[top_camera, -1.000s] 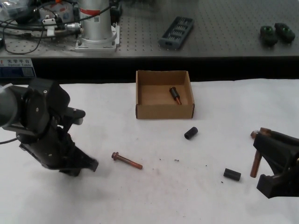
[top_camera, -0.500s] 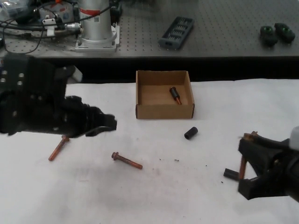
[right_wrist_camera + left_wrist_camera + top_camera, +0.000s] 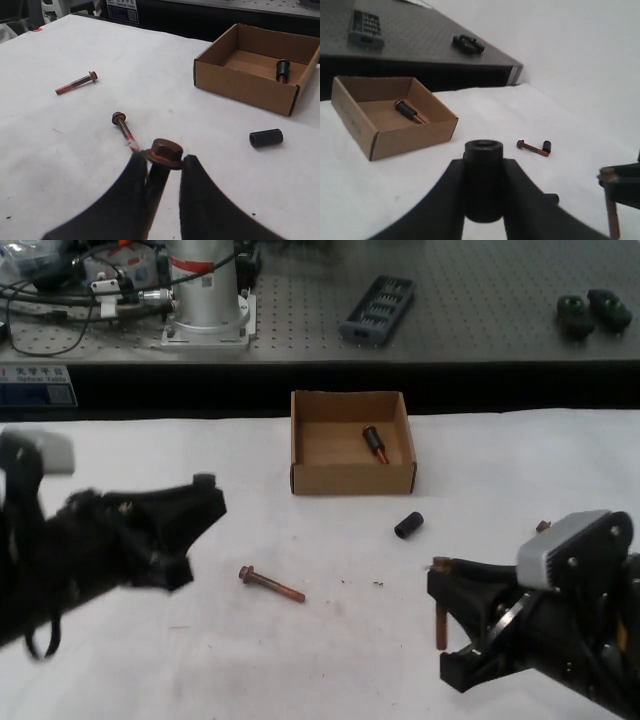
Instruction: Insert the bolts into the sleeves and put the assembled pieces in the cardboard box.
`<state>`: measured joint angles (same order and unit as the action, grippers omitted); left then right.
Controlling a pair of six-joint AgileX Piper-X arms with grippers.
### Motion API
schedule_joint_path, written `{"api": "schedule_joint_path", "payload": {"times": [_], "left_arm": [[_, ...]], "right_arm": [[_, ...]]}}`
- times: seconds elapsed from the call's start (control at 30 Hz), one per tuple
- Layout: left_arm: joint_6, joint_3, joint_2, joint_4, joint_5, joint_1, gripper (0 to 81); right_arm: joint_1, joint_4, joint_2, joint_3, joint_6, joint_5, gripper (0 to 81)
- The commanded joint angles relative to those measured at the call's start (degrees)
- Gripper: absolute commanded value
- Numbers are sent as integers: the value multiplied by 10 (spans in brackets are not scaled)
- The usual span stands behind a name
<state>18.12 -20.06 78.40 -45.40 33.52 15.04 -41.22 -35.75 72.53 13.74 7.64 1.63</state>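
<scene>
**Q:** Where writing is looked for, what is found?

**A:** At far left a blue label is fixed to the front of the grey perforated bench. Its print cannot be made out. A silver post and cables are seen above it.

**Q:** What is seen at the left of the white sheet?

**A:** A black sleeve is pinched between the fingers of the left gripper, with its open end showing past the fingertips. A far-left bolt is seen lying on the sheet in the right wrist view. A loose bolt lies just right of that gripper, apart from it.

**Q:** And in the middle?

**A:** The cardboard box is set near the sheet's back edge, by the dark strip under the bench. An assembled piece lies inside, toward the right wall. A slotted grey rack is seen on the bench behind. A loose sleeve lies on its side, front-right of the box and apart from it.

**Q:** And to the right?

**A:** A held bolt is clamped between the fingers of the right gripper, near the front edge, with its hexagonal head past the fingertips. In the left wrist view a far bolt lies with a small black piece at its tip. Whether they are joined cannot be told. Two black-and-green parts rest on the bench at far right.

**Q:** How much open room is left?

**A:** Bare sheet is left between the grippers, crossed by the loose bolt and a few dark specks.
</scene>
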Motion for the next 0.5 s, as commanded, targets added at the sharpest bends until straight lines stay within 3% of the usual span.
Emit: {"api": "schedule_joint_path", "payload": {"times": [0.0,0.3,0.47], "left_arm": [[13,58,-6,-137,3,3,6],[29,82,-6,-207,34,3,6],[21,82,7,-207,50,3,6]], "right_arm": [[-2,-93,43,4,0,-6,66],[-2,-352,164,18,0,58,66],[-2,-410,179,53,-22,83,66]]}}
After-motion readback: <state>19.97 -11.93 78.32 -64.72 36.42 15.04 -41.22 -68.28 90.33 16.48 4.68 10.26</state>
